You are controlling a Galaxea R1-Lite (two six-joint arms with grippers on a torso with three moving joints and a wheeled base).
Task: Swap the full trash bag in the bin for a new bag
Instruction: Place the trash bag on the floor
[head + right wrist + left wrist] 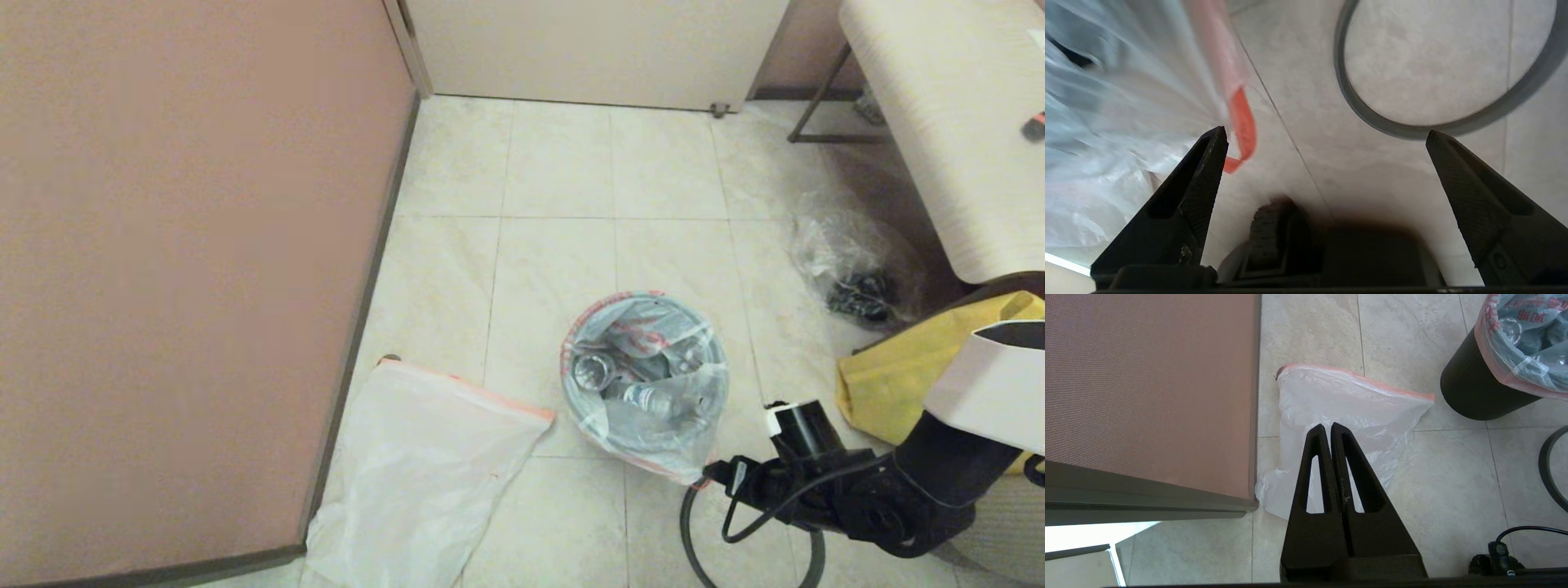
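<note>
Where jaws gape, full trash bag (1118,122) touches one.

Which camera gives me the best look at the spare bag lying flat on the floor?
The left wrist view: the new bag lies under the shut left gripper, its drawstring hem fully visible. The head view shows it too, cut off at the frame's lower edge. The right wrist view shows only part of it.

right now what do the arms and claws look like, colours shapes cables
The right arm is matte black with rounded joints under a white shell, a black cylinder with a white tag on its wrist and a looping black cable. The right claw has two black textured wedge fingers tapering to points. The left claw has the same black triangular fingers, each with a long cut-out slot.
</note>
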